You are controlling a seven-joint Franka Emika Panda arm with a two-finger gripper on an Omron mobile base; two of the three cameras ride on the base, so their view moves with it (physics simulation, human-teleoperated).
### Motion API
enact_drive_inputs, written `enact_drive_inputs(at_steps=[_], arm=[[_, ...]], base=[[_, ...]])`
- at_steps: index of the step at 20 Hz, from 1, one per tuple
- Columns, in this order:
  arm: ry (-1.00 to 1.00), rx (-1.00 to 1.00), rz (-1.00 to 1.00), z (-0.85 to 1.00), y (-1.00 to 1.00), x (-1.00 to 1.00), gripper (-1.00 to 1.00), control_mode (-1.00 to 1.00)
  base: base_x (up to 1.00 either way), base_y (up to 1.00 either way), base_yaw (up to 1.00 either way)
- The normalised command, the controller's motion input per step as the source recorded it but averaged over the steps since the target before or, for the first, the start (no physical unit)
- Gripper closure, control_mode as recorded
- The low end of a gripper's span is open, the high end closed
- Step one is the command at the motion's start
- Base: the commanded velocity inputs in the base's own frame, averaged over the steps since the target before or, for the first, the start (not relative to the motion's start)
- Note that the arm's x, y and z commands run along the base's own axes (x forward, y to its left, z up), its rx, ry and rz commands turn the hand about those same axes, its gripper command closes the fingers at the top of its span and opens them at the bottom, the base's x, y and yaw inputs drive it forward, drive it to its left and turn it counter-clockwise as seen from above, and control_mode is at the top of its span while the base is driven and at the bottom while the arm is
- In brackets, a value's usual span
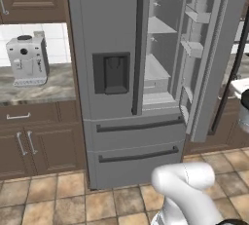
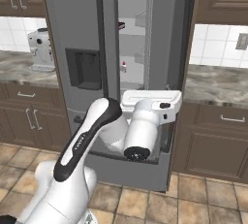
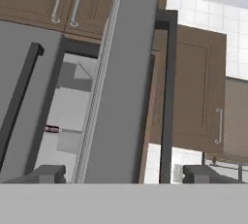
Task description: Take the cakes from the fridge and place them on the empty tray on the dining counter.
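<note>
cakes (image 2: 123, 66) sit small on the fridge (image 1: 116, 92) shelves behind the open right door. the gripper (image 3: 121, 173) is spread wide and holds nothing. they look soft and crumbly; pinch the sides gently.

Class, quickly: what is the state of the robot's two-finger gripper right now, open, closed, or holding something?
Gripper: open, jaws wide apart, holding nothing, facing the edge of the tall grey fridge's open right door.
</note>
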Motion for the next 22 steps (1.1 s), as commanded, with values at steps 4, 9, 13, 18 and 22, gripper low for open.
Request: enact_drive_inputs(at_steps=[4,9,13,18,22], arm=[[-0.06,-0.2,-0.1,0.22,1.0,-0.27,-1.0,-1.0],[0.05,-0.17,-0.01,0.27,1.0,-0.11,-1.0,-1.0],[0.2,-0.06,-0.05,0.31,0.85,0.07,-1.0,-1.0],[0.38,-0.03,-0.23,0.29,0.5,0.58,-1.0,-1.0],[0.53,-0.08,-0.39,0.36,0.17,0.73,-1.0,-1.0]], base=[[0.0,0.0,0.0],[0.0,0.0,0.0],[0.0,0.0,0.0],[0.0,0.0,0.0],[0.0,0.0,0.0]])
